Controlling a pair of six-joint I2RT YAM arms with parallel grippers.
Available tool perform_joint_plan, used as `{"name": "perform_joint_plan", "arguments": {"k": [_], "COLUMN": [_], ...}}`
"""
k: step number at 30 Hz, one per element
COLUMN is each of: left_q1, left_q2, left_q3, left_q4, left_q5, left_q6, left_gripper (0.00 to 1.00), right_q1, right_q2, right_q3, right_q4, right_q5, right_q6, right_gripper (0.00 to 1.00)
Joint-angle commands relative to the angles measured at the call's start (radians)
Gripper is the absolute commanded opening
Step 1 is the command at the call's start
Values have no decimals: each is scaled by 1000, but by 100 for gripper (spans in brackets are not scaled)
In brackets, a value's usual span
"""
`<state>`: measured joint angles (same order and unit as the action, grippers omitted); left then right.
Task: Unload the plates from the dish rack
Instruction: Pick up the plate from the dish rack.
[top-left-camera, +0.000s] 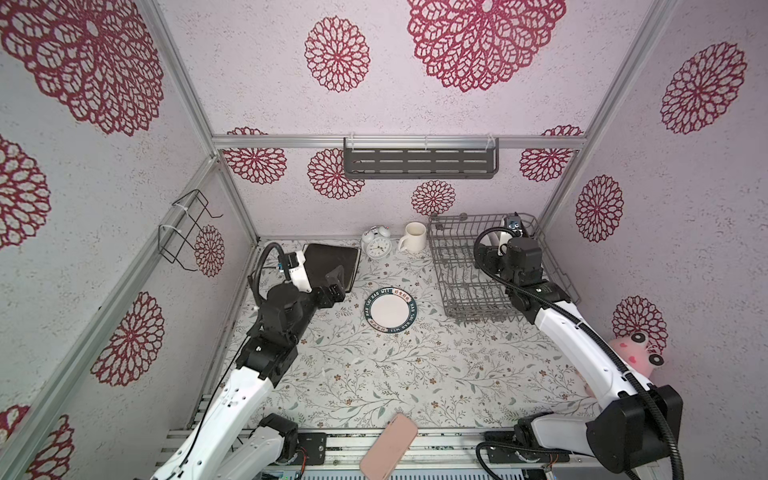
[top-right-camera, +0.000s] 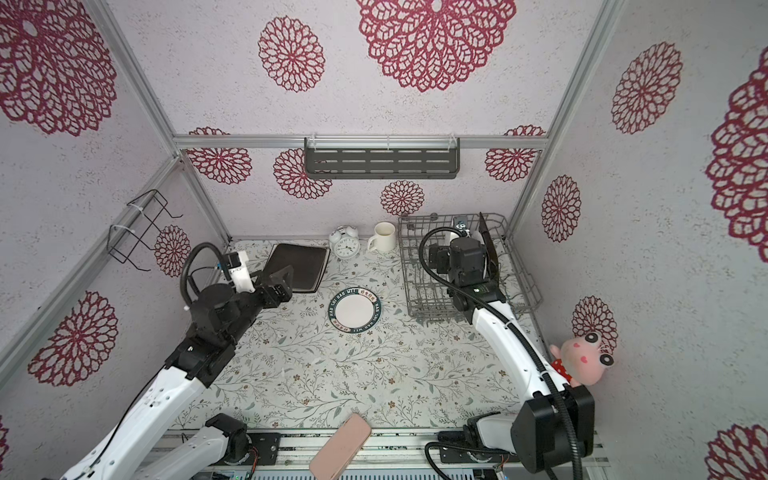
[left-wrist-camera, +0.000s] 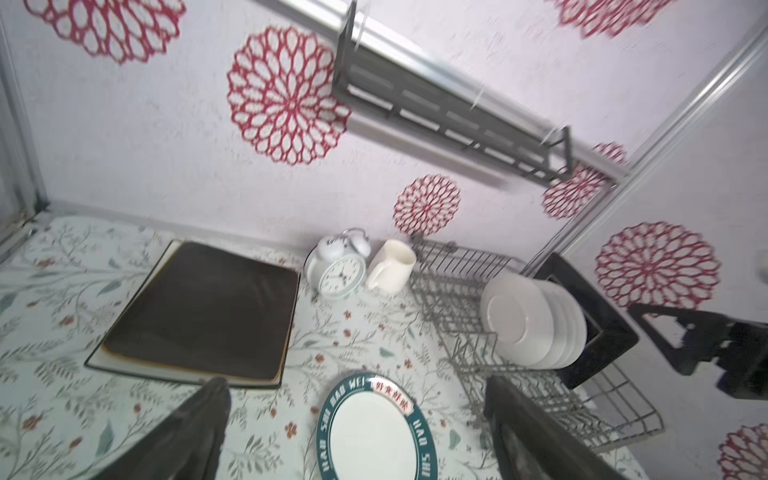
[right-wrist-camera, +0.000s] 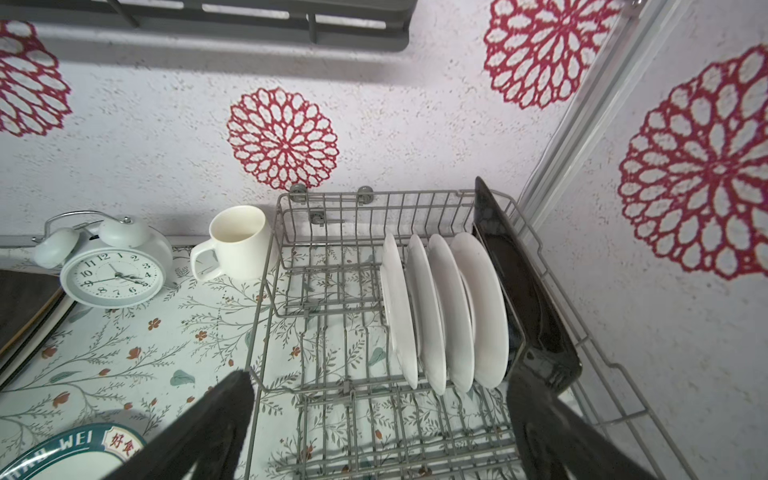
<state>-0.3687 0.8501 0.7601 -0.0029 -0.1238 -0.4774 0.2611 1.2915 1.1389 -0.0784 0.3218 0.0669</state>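
Note:
The grey wire dish rack (top-left-camera: 457, 266) stands at the back right. In the right wrist view, several round white plates (right-wrist-camera: 440, 307) stand upright in the dish rack (right-wrist-camera: 332, 232), with a black-backed square plate (right-wrist-camera: 523, 291) behind them against its side. My right gripper (right-wrist-camera: 380, 380) hovers open and empty over the rack, short of the plates. On the table lie a round plate with a dark lettered rim (top-left-camera: 390, 311) and a small stack of square plates (top-left-camera: 328, 257), black backs up. My left gripper (top-left-camera: 337, 283) hangs open and empty over that stack's near corner.
A white alarm clock (top-left-camera: 376, 245) and a white mug (top-left-camera: 413, 237) stand at the back wall between the stack and the rack. A slotted shelf (top-left-camera: 419, 160) hangs on the back wall and a black wire holder (top-left-camera: 187, 228) on the left wall. A pink toy (top-left-camera: 636, 353) sits at the right wall. A pink flat object (top-left-camera: 388, 446) lies at the front edge.

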Motion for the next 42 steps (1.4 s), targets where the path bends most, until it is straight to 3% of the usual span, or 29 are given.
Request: {"name": "perform_joint_plan", "arguments": {"k": [1, 4, 10, 14, 22, 27, 35, 42], "left_q1": [5, 4, 2, 3, 5, 3, 2, 3], "left_q2": [27, 108, 176, 226, 256, 276, 339, 372], "left_q3": [85, 225, 290, 336, 326, 321, 346, 366], "left_q4": [85, -118, -201, -258, -265, -268, -255, -253], "left_q5": [28, 49, 35, 62, 79, 87, 122, 128], "left_q6": [62, 91, 94, 83, 92, 84, 74, 69], "left_gripper": [97, 99, 99, 98, 97, 98, 97, 98], "right_q1": [-35, -49, -52, -97, -133, -143, -143, -146], "right_q2": [3, 63, 108, 169, 314, 380, 472, 570], "right_q3": [27, 74, 53, 82, 169, 193, 248, 326], "right_q4": [23, -61, -44, -50, -77, -62, -56, -76], "right_q5": [-29, -42, -163, -199, -191, -152, -98, -122], "right_q6": [33, 44, -57, -29, -19, -51, -120, -142], "right_gripper": [99, 96, 97, 92, 84, 76, 71, 55]}}
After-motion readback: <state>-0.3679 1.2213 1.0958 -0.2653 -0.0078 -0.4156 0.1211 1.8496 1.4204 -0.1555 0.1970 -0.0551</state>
